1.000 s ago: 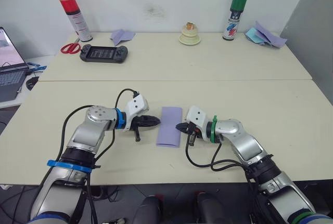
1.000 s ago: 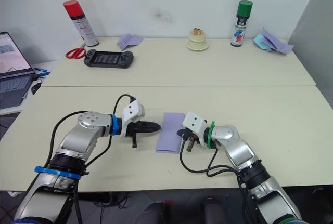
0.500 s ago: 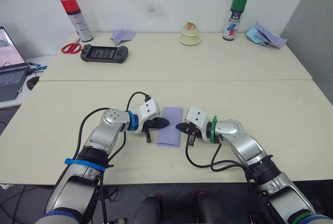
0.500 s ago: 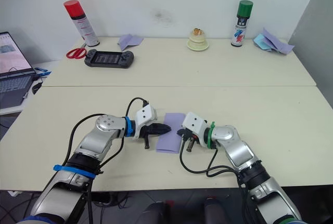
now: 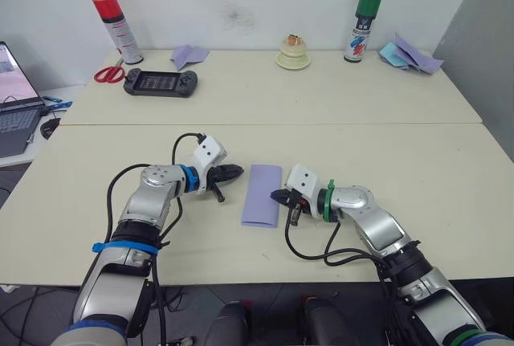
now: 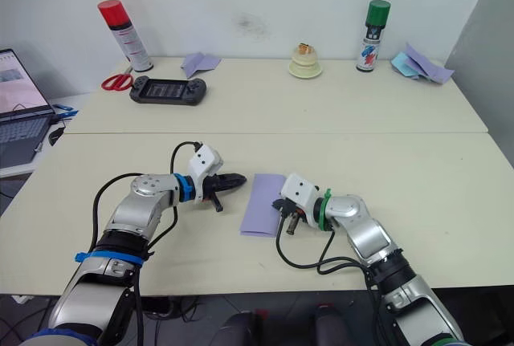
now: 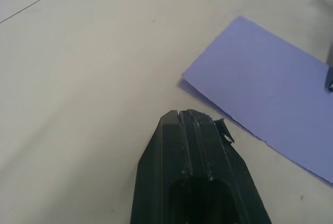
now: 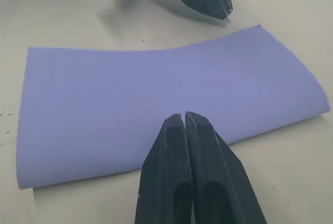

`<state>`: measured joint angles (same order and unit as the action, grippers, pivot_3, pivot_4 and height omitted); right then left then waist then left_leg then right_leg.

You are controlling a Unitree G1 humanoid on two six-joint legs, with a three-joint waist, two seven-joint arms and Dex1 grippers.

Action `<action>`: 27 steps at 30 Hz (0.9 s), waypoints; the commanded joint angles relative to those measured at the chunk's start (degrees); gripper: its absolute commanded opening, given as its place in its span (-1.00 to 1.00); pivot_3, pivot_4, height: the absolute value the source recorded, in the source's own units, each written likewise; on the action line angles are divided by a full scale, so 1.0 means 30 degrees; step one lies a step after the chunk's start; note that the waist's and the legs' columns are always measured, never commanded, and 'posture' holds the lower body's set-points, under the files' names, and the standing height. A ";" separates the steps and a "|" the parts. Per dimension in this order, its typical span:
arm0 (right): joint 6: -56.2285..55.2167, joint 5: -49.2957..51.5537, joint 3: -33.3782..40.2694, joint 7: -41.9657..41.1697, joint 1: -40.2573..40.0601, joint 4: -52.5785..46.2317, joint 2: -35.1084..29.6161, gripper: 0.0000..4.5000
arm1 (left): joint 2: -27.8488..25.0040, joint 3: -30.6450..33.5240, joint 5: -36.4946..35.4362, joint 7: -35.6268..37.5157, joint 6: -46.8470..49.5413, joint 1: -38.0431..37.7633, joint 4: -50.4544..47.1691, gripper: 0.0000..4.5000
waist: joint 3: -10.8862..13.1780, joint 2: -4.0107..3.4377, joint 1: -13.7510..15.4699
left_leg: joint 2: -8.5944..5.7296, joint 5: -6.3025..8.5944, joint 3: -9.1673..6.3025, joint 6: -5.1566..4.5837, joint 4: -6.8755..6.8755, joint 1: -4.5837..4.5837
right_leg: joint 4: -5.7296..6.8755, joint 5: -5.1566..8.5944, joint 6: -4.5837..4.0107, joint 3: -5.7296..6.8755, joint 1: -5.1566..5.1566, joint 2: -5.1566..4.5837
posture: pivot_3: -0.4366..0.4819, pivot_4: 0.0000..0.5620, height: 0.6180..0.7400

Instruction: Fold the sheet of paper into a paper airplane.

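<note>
Folded sheet sitting between both arms, nothing in the way

The sheet of paper (image 5: pixel 262 194), folded in half lengthwise, lies flat on the near surface (image 5: pixel 401 161). The left end effector (image 5: pixel 236 173) is clenched with nothing in it, just beside the sheet's left edge; the right end effector (image 5: pixel 276 197) is clenched too, tips at the right edge. On the far surface: red spray can (image 5: pixel 116 28), scissors (image 5: pixel 108 74), game console (image 5: pixel 160 83), small paper dart (image 5: pixel 188 56), green spray can (image 5: pixel 362 26), loose papers (image 5: pixel 409 54).

Open table (image 5: pixel 144 141) — pincers (image 5: pixel 234 173) flanking paper (image 5: pixel 262 194)
</note>
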<state>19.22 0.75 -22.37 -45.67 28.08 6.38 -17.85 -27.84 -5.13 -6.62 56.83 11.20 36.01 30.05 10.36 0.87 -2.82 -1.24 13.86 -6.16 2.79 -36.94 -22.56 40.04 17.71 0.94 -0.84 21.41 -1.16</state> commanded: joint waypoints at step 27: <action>-0.1540 0.0043 0.0415 -0.0281 0.0129 0.0520 0.0157 -0.95 | 0.0750 -0.3234 0.1580 0.2498 -0.2246 -0.0809 -0.1069 -1.00 | 0.0000 0.0001 0.0019 | -0.0004 0.0000 0.0001 0.0001 0.0001 -0.0002 | -0.0003 0.0000 0.0000 -0.0006 -0.0004 -0.0001 | -0.05 -0.47 0.71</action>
<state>16.07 0.34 -22.13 -46.17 28.08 7.73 -17.70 -25.31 -12.98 -3.76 63.31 5.24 34.42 25.85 10.36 0.87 -2.77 -1.25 13.86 -6.15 2.79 -36.94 -22.57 40.04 17.71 0.94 -0.86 21.40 -1.17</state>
